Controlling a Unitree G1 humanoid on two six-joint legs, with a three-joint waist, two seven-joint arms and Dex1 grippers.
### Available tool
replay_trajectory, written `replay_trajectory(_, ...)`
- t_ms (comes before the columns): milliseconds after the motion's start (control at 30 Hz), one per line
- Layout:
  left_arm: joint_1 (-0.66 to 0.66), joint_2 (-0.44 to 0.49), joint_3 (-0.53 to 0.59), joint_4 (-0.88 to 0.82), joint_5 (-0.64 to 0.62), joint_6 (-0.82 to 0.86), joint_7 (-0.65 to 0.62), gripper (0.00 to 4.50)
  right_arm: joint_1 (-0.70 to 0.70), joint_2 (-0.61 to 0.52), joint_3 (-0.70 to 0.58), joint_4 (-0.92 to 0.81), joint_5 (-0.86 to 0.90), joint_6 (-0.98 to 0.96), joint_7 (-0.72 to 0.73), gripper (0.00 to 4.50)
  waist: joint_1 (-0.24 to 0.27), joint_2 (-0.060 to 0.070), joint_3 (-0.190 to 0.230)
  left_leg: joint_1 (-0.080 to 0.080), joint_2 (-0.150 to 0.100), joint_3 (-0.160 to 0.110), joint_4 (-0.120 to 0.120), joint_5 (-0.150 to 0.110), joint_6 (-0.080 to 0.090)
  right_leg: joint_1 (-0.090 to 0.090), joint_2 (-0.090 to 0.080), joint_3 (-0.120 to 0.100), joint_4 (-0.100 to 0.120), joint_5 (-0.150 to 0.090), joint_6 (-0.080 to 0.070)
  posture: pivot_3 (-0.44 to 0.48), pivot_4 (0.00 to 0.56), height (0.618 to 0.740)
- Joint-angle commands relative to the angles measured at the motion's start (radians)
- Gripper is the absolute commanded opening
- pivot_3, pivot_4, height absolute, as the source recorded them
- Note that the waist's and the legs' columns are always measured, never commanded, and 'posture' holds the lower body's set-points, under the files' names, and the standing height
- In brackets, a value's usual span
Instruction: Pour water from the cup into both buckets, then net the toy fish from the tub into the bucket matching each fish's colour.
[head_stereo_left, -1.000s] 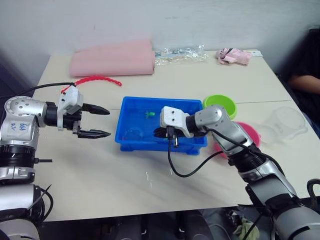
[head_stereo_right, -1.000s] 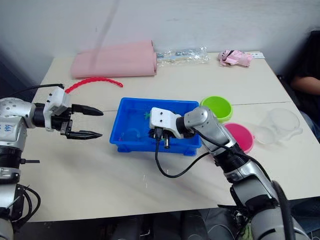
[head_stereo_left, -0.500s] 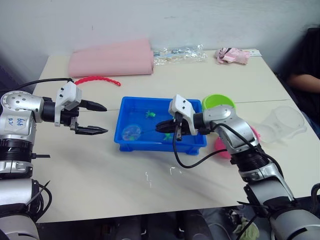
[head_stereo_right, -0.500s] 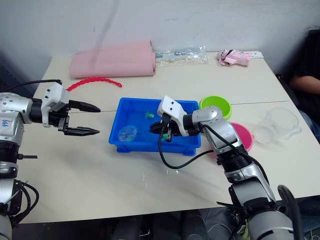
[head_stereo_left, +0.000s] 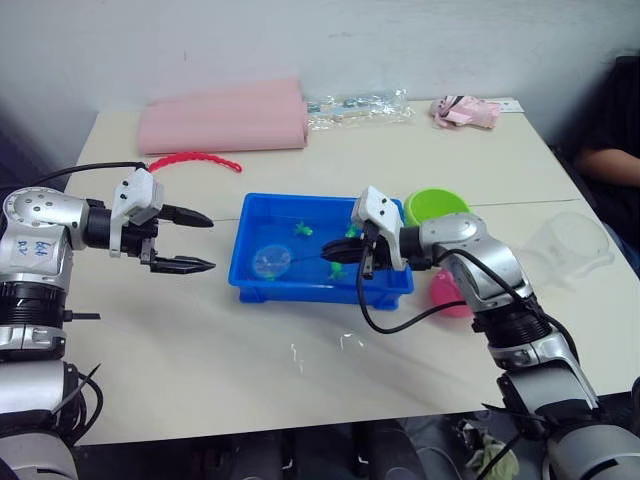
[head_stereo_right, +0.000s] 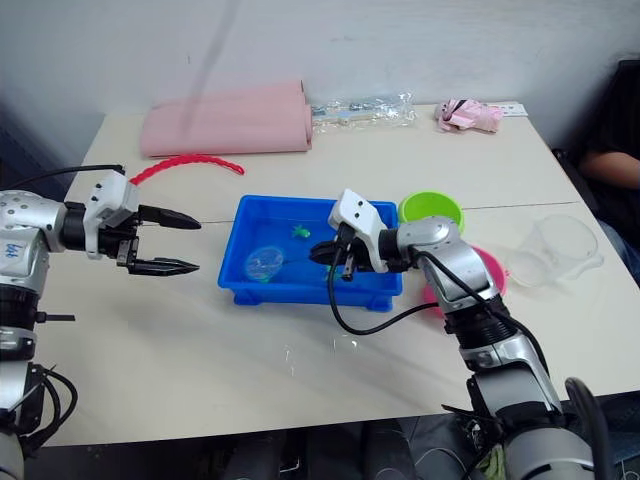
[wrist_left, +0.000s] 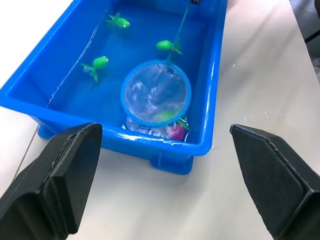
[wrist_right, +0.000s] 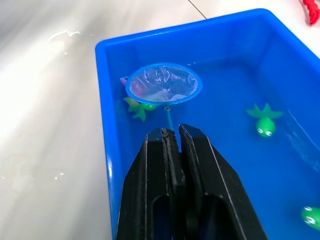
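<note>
Dipping near the tub's (head_stereo_left: 395, 283) left end, net (wrist_left: 156, 93) has stayed at that end, hoop now above a pink + green fish (wrist_left: 176, 131), so scoop looks imminent. Right pincer (head_stereo_left: 338, 256) clamps net handle, forearm stretched across tub from buckets side. Left pincer (head_stereo_left: 195, 240) wide, idle beside tub on counter (head_stereo_left: 300, 370).

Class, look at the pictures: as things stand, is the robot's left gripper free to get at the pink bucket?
Probably not. The left gripper hangs open off the tub's left end, while the pink bucket sits beyond the tub's right end, with the right arm holding the net in between.
</note>
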Motion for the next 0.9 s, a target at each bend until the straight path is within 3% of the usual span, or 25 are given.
replay_trajectory(33, 0.001, 0.029, 0.030, -0.032, -0.012, 0.002, -0.013, 4.46, -0.036, -0.016, 0.020, -0.056, 0.018, 0.027, 0.036, 0.00, 0.000, 0.000, 0.000, 0.000, 0.000, 0.000, 0.000, 0.000, 0.000, 0.000, 0.000, 0.000, 0.000, 0.000, 0.000, 0.000, 0.150, 0.740)
replay_trajectory(533, 0.024, 0.025, 0.043, -0.039, -0.015, 0.004, 0.006, 4.46, -0.198, -0.018, 0.219, 0.058, -0.155, -0.169, 0.134, 0.00, -0.001, 0.000, 0.000, 0.000, 0.000, 0.000, 0.000, 0.000, 0.000, -0.001, 0.000, 0.000, 0.000, 0.000, 0.000, 0.000, 0.150, 0.740)
replay_trajectory(900, 0.039, 0.024, 0.054, -0.053, -0.015, 0.012, 0.013, 4.46, -0.219, -0.061, 0.228, 0.057, -0.238, -0.184, 0.146, 0.00, -0.002, 0.000, 0.000, 0.000, 0.000, 0.000, 0.000, 0.000, 0.000, -0.001, -0.001, 0.000, 0.000, 0.000, 0.000, 0.000, 0.150, 0.740)
